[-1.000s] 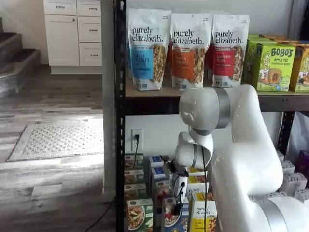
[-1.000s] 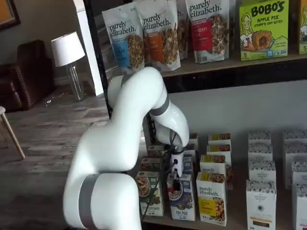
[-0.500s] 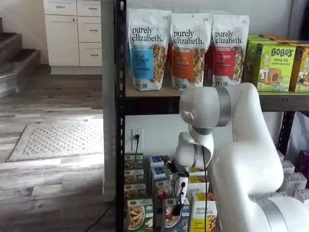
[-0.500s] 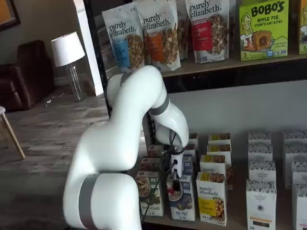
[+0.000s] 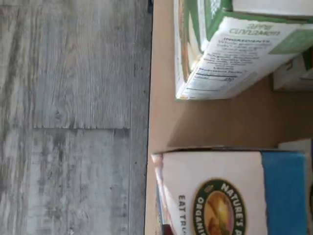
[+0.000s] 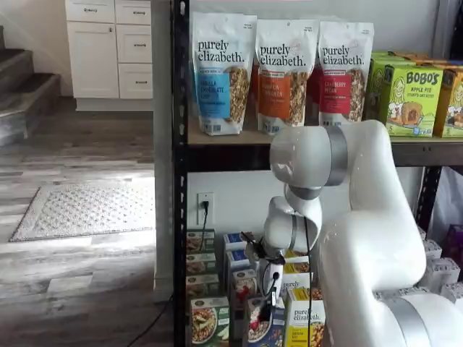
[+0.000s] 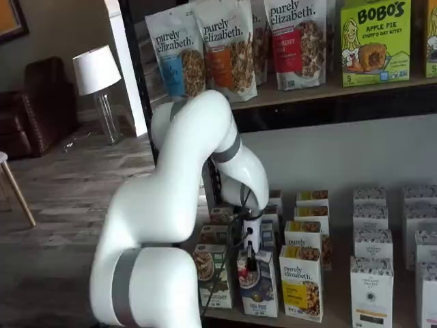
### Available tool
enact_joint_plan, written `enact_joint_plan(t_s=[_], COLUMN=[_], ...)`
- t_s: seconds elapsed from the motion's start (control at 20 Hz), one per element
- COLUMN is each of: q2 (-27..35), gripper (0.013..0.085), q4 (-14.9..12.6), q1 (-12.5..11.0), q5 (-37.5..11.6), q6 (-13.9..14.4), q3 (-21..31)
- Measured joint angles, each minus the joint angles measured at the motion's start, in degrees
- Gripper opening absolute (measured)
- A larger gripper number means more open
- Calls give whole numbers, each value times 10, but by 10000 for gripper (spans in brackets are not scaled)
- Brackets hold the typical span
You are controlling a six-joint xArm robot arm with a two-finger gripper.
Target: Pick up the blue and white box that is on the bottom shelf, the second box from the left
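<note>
The blue and white box (image 7: 261, 294) stands in the front row of the bottom shelf (image 7: 336, 307), between a green carton (image 7: 212, 273) and a yellow "purely elizabeth" carton (image 7: 300, 281). It leans slightly. It shows in both shelf views (image 6: 260, 330). My gripper (image 7: 250, 265) hangs at the box's top edge with its black fingers closed on it; it also shows in a shelf view (image 6: 266, 311). The wrist view shows the box's white and blue top (image 5: 220, 196) close up, beside the green carton (image 5: 220, 49) on the tan shelf board (image 5: 161, 122).
More rows of cartons stand behind and to the right, among them white cartons (image 7: 372, 280). Tall granola bags (image 6: 223, 72) and green Bobo's boxes (image 6: 412, 97) fill the tier above. A black rack post (image 6: 179, 181) stands at the left. Grey plank floor (image 5: 73, 98) lies before the shelf edge.
The arm's elbow has risen a little. The blue and white box now leans slightly and sits a bit nearer the shelf's front edge. The gripper stays at its top.
</note>
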Motion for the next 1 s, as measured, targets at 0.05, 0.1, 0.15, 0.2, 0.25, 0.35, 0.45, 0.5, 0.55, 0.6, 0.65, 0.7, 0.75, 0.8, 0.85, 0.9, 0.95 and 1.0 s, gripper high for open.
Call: enact_joint_plan(t_s=[0.05,0.1,0.15,0.2,0.25,0.35,0.45,0.5,0.55,0.6,0.65,0.7,0.75,0.8,0.85,0.9,0.95,1.0], q2=[-1,-3,-4,-4,-5,-8,-12,-14,-17,-22,-25,-31,-37,-42,-49,-57,-65,-72], gripper=[450,450,450,450,450,450,450,450,450,450,450,450,450,450,450,450,450,450], q4=[0,-3,-6,-9,-10,-8,-10,-13,-13,-15,-14,-12,-9,-6,-3,0,3,6], q1=[0,1,1,1,2,2,3,4,5,6,8,9,10,11,12,13,14,15], q5=[-4,-10,-13,-13,-13,-11,-6,-4,-2,-1,0,-1,-2,-4,-6,-10,-12,-14], q6=[0,2,6,8,9,8,12,14,16,18,19,18,17,15,13,11,9,7], q3=[3,7,9,10,11,14,17,19,22,27,32,39,46,54,62,73,84,94])
